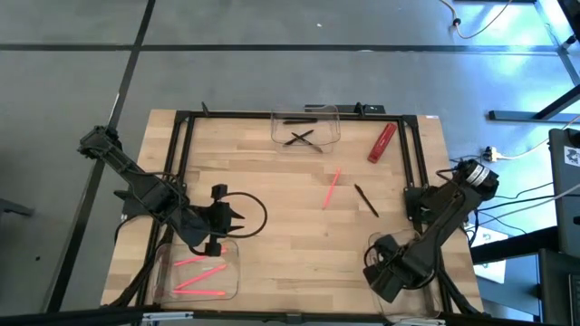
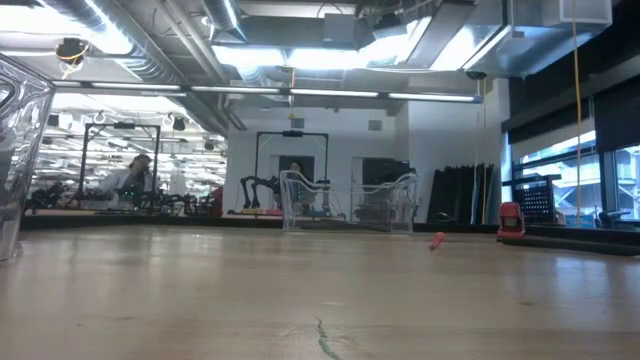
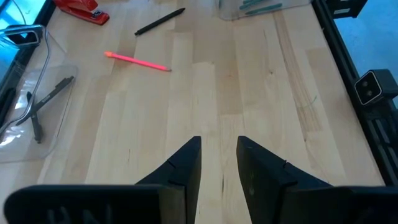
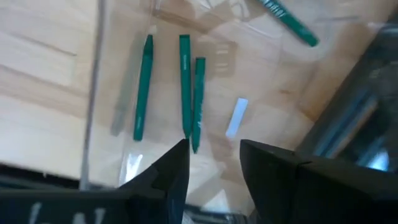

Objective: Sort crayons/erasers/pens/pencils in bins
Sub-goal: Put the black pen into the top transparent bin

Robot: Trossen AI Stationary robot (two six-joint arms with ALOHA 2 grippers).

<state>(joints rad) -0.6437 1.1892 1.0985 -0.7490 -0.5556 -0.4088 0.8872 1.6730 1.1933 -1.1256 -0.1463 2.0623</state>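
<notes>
Two sticks remain loose on the counter [image 1: 272, 181]: a pink one [image 1: 331, 188] and, just beside it toward the right arm, a black one [image 1: 366, 200]. Taking the far bin [image 1: 304, 129] as landmark, both lie nearer than it and off toward the red block [image 1: 381, 142]; the pink stick's long axis runs roughly away from the bin, the black one slants across. The right pincer [image 4: 211, 165] hangs over the near-right bin [image 4: 93, 93], jaws parted and empty, green sticks [image 4: 186, 84] lying below it. The left pincer [image 3: 219, 165], also parted and empty, sits by the near-left bin [image 1: 201, 272] with its pink sticks [image 1: 198, 281]. By my reading the right arm is nearer both loose sticks.
</notes>
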